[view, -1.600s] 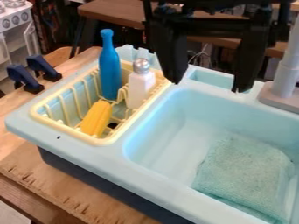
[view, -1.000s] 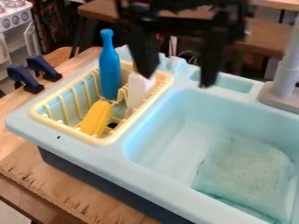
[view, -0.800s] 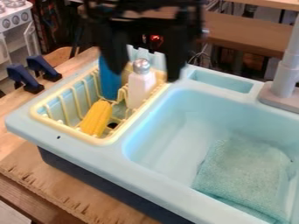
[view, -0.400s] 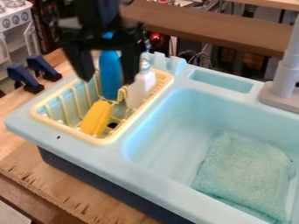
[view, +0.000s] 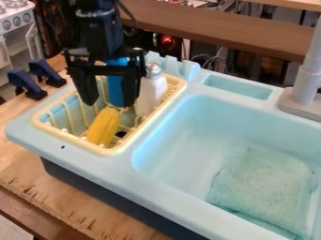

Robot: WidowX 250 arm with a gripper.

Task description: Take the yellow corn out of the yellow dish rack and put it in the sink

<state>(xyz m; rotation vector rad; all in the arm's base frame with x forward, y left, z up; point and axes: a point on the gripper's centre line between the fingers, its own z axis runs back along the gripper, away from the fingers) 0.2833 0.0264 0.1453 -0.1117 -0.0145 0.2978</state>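
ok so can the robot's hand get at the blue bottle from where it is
Probably yes: the hand is open over the rack, with the blue bottle showing between its fingers. The white shaker close by might crowd one finger.

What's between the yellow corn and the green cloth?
From the corn, the camera view shows the yellow rack rim, the light-blue ledge, then the basin up to the cloth.

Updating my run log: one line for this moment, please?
gripper over rack | jaws open | blue bottle visible between jaws | corn, shaker in rack | cloth in sink
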